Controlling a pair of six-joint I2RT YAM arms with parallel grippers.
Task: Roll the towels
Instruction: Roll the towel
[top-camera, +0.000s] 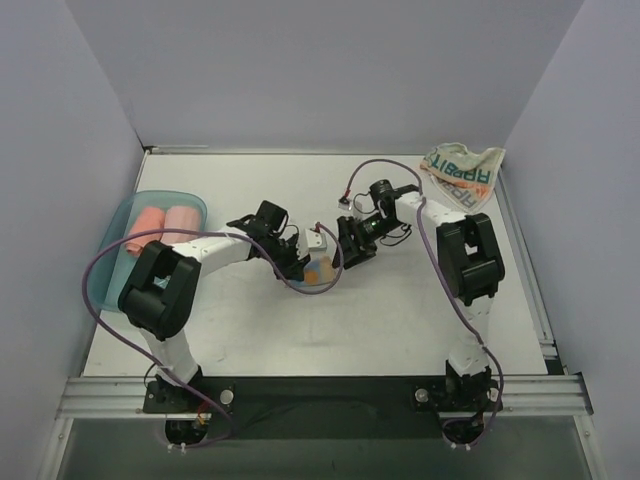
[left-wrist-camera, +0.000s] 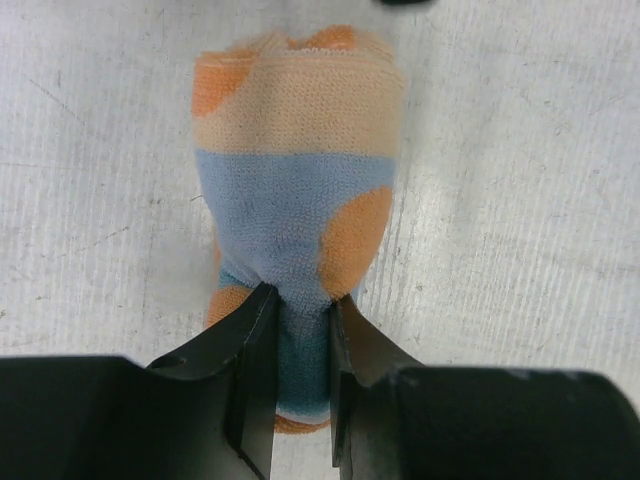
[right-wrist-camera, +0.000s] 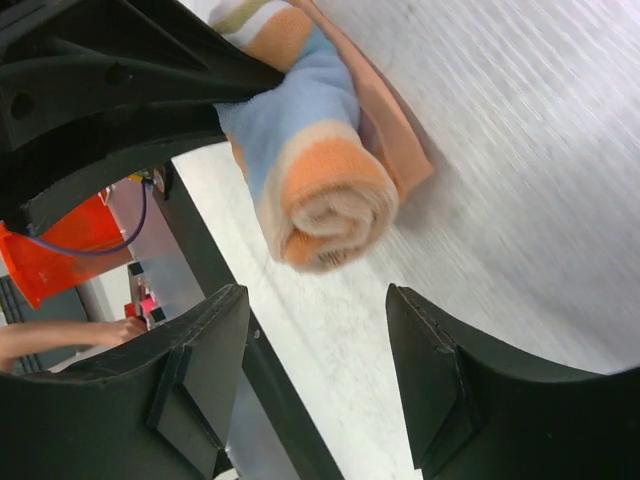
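Holding the roll: the left gripper (left-wrist-camera: 300, 300) has both fingers closed on one end of the striped towel (left-wrist-camera: 295, 200), and the cloth is pinched narrow between them.
Striped towel: it is rolled into a short thick roll with blue, cream and orange bands and orange dots. It is about at the middle of the table (top-camera: 400, 320), down at the surface. I cannot tell whether it rests fully on the surface.
Free end of the roll: in the right wrist view the spiral of layers shows, and a loose orange flap lies along the side of the roll.
Right gripper (right-wrist-camera: 315, 310): its fingers stand apart with nothing between them. It is just beside the free end of the roll and does not touch it.
Two arms: they meet at the middle of the surface, the left one on one end of the roll and the right one facing the other end.
RABBIT towel (top-camera: 462, 172): it lies crumpled and not rolled at the far right corner of the surface, well apart from both grippers.
Tray (top-camera: 110, 245): it is teal and shallow and sits at the left edge of the surface.
Pink rolls (top-camera: 165, 221): two of them lie side by side in the tray, touching each other.
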